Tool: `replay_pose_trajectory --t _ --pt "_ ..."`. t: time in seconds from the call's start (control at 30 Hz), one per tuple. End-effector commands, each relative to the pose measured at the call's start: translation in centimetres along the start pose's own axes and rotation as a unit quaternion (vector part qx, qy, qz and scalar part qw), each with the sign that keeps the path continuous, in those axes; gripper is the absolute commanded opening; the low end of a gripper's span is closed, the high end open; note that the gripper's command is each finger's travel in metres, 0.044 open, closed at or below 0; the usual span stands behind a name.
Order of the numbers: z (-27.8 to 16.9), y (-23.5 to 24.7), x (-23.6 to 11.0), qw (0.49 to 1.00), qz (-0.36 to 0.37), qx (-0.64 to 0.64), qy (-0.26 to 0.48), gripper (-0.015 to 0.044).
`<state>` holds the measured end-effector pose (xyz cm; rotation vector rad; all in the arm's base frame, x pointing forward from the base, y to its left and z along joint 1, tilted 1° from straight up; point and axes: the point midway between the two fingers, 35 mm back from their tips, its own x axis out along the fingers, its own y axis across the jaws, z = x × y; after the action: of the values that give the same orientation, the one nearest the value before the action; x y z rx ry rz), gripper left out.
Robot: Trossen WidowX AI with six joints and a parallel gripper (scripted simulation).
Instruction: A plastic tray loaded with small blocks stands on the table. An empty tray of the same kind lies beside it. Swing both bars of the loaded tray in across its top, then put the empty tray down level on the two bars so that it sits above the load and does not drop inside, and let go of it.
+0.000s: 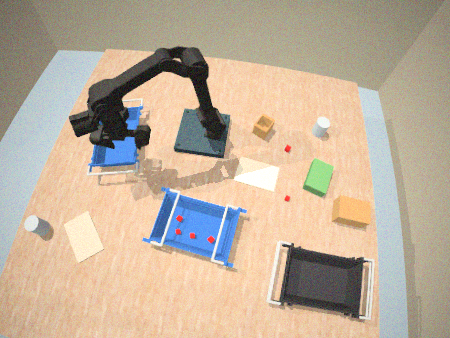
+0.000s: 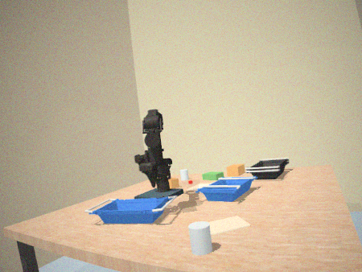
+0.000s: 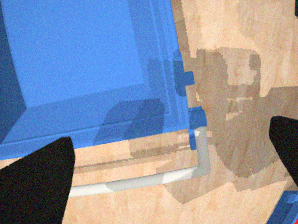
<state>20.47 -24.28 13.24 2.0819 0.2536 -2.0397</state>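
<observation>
The loaded blue tray (image 1: 202, 215) (image 2: 225, 192) stands mid-table with several small red blocks (image 1: 192, 235) in it. Its two white wire bars (image 1: 169, 218) (image 1: 221, 234) lie across its top. The empty blue tray (image 1: 116, 152) (image 2: 129, 211) (image 3: 80, 50) lies at the left, with one wire bar (image 1: 117, 172) (image 3: 147, 179) swung out over its near end. My gripper (image 1: 122, 137) (image 2: 152, 177) (image 3: 176, 137) is open and empty. It hangs above the near end of the empty tray, and in the wrist view its fingers straddle that end's bar.
A black tray (image 1: 320, 280) (image 2: 267, 166) stands at the front right. A green block (image 1: 318, 176), an orange block (image 1: 351, 210), a small open orange box (image 1: 263, 126), two white cylinders (image 1: 321, 126) (image 1: 36, 225), two beige cards (image 1: 256, 173) (image 1: 83, 236) and two loose red blocks (image 1: 287, 148) (image 1: 287, 198) lie around. The arm's base (image 1: 202, 132) is at the back centre.
</observation>
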Motion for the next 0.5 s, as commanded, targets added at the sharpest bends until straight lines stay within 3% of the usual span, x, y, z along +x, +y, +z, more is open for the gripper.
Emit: replay_pose_trajectory --t 0.0,0.13,0.47 --pt "6.8 0.1 1.5 0.999 -0.005 -0.036 0.002 0.0440" --pt "10.3 -0.3 2.2 0.999 -0.006 -0.054 0.002 0.0440" --pt "10.3 -0.2 3.3 0.998 -0.006 -0.054 0.002 0.0440"
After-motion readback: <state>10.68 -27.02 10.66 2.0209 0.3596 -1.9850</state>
